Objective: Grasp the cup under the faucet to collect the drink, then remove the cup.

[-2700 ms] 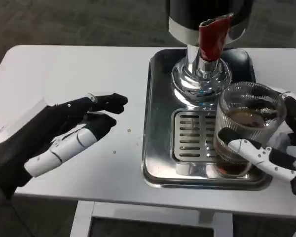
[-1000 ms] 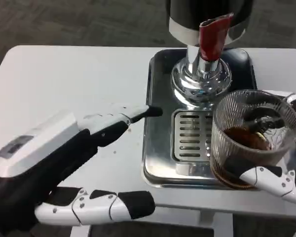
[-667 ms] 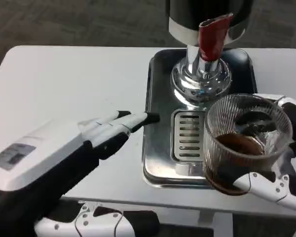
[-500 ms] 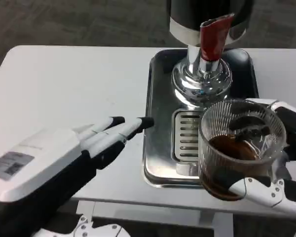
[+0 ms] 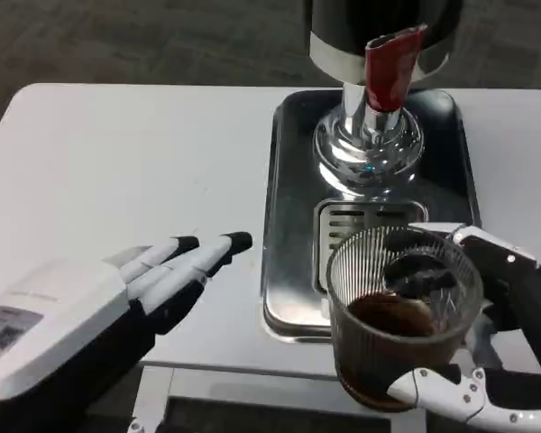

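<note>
Holding the cup at lower right of the frame, the right hand is wrapped around its ribbed wall, fingers clamped on it from the right and from below. Cup stands upright, mouth up, dark drink in its lower part; it overlaps the near edge of the metal tray, with the faucet well apart toward top centre. Left hand at lower left holds nothing, fingers straight and close together, pointing at the tray. Against 0.5 s ago: cup and right hand lower and further left in frame, covering more of the grille; left hand drawn back toward lower left
</note>
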### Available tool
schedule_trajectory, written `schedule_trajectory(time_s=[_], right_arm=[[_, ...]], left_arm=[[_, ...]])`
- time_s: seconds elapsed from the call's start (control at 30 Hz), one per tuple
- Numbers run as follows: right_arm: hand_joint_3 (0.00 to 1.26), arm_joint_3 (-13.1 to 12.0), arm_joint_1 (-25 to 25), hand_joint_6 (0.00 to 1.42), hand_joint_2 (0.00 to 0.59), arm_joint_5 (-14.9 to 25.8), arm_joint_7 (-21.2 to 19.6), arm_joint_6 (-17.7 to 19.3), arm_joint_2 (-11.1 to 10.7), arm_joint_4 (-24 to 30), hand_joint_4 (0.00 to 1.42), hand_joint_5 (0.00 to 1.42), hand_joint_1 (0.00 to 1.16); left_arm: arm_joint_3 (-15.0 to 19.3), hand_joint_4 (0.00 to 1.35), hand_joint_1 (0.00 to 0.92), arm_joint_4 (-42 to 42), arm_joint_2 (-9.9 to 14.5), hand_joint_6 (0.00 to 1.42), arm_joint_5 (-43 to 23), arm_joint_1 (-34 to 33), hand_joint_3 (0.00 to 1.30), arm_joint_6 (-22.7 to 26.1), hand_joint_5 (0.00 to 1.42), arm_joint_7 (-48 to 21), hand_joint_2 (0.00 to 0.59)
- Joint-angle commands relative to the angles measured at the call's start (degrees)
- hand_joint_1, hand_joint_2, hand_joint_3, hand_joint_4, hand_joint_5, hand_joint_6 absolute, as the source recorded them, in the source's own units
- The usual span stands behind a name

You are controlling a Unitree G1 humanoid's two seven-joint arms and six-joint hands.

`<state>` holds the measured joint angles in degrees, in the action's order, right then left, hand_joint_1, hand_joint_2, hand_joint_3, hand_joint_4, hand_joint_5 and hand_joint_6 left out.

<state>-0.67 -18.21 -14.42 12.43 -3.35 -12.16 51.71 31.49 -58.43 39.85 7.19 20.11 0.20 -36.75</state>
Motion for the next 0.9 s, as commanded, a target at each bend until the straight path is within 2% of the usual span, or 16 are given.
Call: schedule_trajectory(time_s=[0.03, 0.4, 0.7, 0.9], right_arm=[[1.05, 1.0, -0.9, 1.42, 0.246, -0.4, -0.4, 3.0, -0.2, 1.5, 1.22, 1.42, 0.79], [1.05, 1.5, -1.2, 1.42, 0.253, -1.2, -0.6, 3.6, -0.2, 0.5, 1.22, 1.42, 0.78], [1.05, 1.6, 0.4, 1.42, 0.255, -1.3, -0.4, 3.2, -0.4, -0.5, 1.22, 1.42, 0.78], [1.05, 1.6, 0.9, 1.42, 0.255, -1.2, -0.2, 2.6, -0.7, -0.2, 1.22, 1.42, 0.78]], left_arm=[[1.4, 0.0, 0.0, -1.6, -0.4, 0.03, 1.7, 1.7, 0.0, -2.3, 0.0, -0.8, 0.061], [2.3, 0.0, 0.0, -1.5, -1.5, 0.0, 4.3, 4.3, 0.0, -7.2, 0.0, -1.2, 0.074], [3.5, 0.0, 0.0, -1.6, -3.0, 0.0, 4.2, 5.8, 0.0, -8.8, 0.0, -1.2, 0.078], [3.4, 0.0, 0.0, -1.6, -3.0, 0.0, 3.9, 6.3, 0.0, -8.8, 0.0, -1.7, 0.082]])
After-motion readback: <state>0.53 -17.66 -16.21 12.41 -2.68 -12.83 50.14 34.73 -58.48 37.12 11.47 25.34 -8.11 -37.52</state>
